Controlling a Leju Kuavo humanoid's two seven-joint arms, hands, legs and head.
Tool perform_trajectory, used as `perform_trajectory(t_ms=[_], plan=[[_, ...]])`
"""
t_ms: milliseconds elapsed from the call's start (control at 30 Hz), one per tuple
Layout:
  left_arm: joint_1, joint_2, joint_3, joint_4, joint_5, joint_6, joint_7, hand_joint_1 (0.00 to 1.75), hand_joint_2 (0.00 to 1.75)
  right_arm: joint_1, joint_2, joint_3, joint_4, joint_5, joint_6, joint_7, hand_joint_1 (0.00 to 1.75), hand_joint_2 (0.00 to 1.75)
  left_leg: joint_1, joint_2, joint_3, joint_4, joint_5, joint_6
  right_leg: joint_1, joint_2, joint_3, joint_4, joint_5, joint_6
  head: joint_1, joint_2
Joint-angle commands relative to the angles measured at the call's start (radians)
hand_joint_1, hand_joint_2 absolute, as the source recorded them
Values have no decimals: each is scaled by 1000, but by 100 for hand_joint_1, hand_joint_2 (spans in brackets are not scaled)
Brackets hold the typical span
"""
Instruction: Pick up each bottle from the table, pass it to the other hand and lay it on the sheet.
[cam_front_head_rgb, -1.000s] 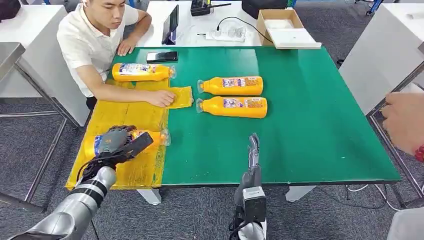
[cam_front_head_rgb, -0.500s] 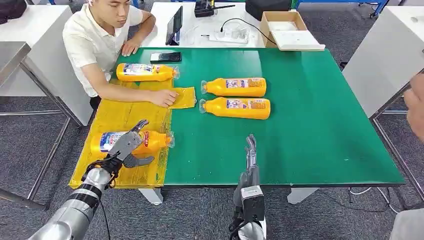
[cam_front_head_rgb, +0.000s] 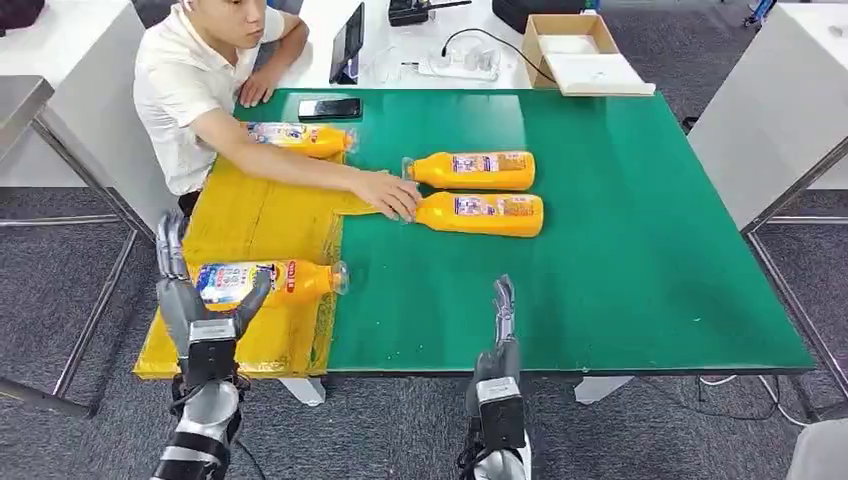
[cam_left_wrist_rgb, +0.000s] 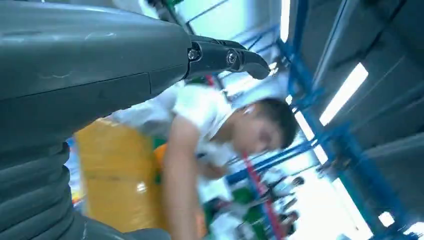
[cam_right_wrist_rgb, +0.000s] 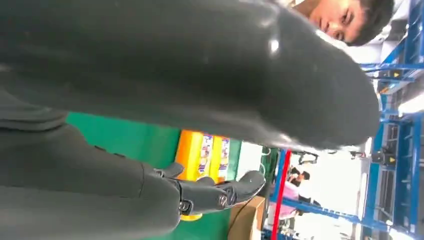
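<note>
A yellow bottle (cam_front_head_rgb: 268, 282) lies on its side on the yellow sheet (cam_front_head_rgb: 258, 215), near the front. My left hand (cam_front_head_rgb: 196, 305) stands upright at the sheet's front edge, just in front of that bottle, fingers apart and holding nothing; in the left wrist view it (cam_left_wrist_rgb: 100, 75) is also empty. A second bottle (cam_front_head_rgb: 300, 138) lies at the sheet's far end. Two more bottles (cam_front_head_rgb: 478, 170) (cam_front_head_rgb: 484, 213) lie side by side on the green table (cam_front_head_rgb: 620, 260). My right hand (cam_front_head_rgb: 500, 335) is raised at the table's front edge, fingers straight and empty. The right wrist view shows my right hand (cam_right_wrist_rgb: 150, 75) and the two bottles (cam_right_wrist_rgb: 205, 157).
A person sits at the far left; their arm stretches over the sheet, hand (cam_front_head_rgb: 392, 195) at the cap of the nearer table bottle. A phone (cam_front_head_rgb: 329, 108) lies at the table's far edge. A cardboard box (cam_front_head_rgb: 580, 55) and cables are on the white table behind.
My left hand rose from the front bottle, drew back and turned upright. The person's hand moved from the sheet's corner to the nearer table bottle's cap. The view shifted slightly.
</note>
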Motion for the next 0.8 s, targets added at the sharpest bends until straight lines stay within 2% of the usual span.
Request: perform_trajectory(t_ms=[33, 133, 167, 200, 233, 267, 333, 367, 400, 433, 467, 533, 633, 667, 767, 800], plan=[[187, -112, -114, -409, 43, 2, -32, 0, 175, 6, -53, 47, 30, 3, -74, -31, 0, 0, 1, 3, 2, 1, -2, -1, 2, 2, 2, 0, -1, -2, 0, 0], [278, -96, -206, -448, 33, 2, -32, 0, 175, -2, -106, 98, 63, 52, -96, -31, 0, 0, 1, 3, 1, 1, -2, 0, 1, 1, 1, 0, -1, -1, 0, 0], [292, -92, -212, -450, 31, 2, -32, 0, 175, -21, -126, 120, 95, 92, -107, -31, 0, 175, 1, 4, 3, 1, -3, -1, 2, 1, 3, -1, -2, -1, 0, 0], [311, -63, -272, -437, 58, 2, -32, 0, 175, -31, -190, 160, 99, 68, -134, -31, 0, 175, 0, 3, 2, -1, -1, 0, 0, 1, 1, -1, 0, 0, 0, 0], [293, -61, -263, -414, 77, 2, -32, 0, 175, -64, -160, 144, 144, 103, -142, -31, 0, 175, 0, 4, 5, -2, -3, 0, 1, 2, 4, -3, -1, -1, 0, 0], [292, -53, -280, -395, 96, 2, -32, 0, 175, -72, -165, 133, 153, 111, -158, -31, 0, 175, 0, 4, 5, -2, -3, 0, 1, 2, 5, -3, -1, -1, 0, 0], [309, -27, -296, -283, 148, 2, -32, 0, 175, -95, -211, 25, 174, 262, -239, 4, 0, 175, 0, 4, 1, -1, -2, 1, 1, 2, 1, -2, 0, -1, -1, 0], [315, -23, -294, -287, 149, 2, -32, 0, 175, -93, -210, -27, 168, 281, -195, -7, 0, 175, 0, 4, 3, -1, -3, 0, 1, 2, 2, -2, -1, -1, 0, 0], [320, -27, -286, -271, 161, 2, -32, 0, 175, -93, -207, -62, 170, 318, -218, -4, 0, 175, -1, 2, 6, -4, -1, 1, 0, -1, 7, -5, 0, -1, 0, 0], [320, -27, -283, -270, 161, 2, -32, 0, 175, -91, -205, -83, 162, 328, -208, -4, 0, 175, -1, 1, 3, -4, -1, 1, -1, -1, 3, -4, 0, -1, 0, 0], [321, -22, -287, -243, 177, 2, -28, 0, 175, -110, -240, -112, 177, 480, -297, 63, 0, 175, -1, 3, 5, -5, -1, 1, -1, 1, 4, -5, 0, -1, -1, 0], [317, -12, -299, -230, 197, 2, -28, 0, 175, -158, -298, -168, 216, 599, -291, 124, 0, 175, -2, 2, 2, -2, -2, 1, -2, -1, 2, -3, 0, -1, 0, 0], [314, 5, -325, -226, 200, 2, -17, 0, 175, -199, -323, -192, 272, 675, -298, 150, 0, 175, -3, 1, 3, -3, -1, 2, -2, -1, 3, -4, 0, 0, 0, 0], [305, 31, -362, -217, 200, -2, 11, 0, 175, -228, -343, -191, 319, 727, -289, 198, 0, 175, -2, 3, 4, -2, -2, 1, -1, 1, 4, -4, 0, -1, -1, 0], [289, 73, -428, -187, 192, -24, 41, 0, 175, -293, -370, -225, 388, 652, -195, 157, 0, 175, -3, 3, 4, -3, -2, 2, -2, 0, 4, -4, 0, 0, 0, 0], [287, 77, -435, -173, 215, -41, 73, 0, 175, -313, -387, -229, 425, 676, -207, 167, 0, 175, -3, 2, 2, -2, -1, 2, -3, 0, 1, -3, 0, 0, 0, 0]])
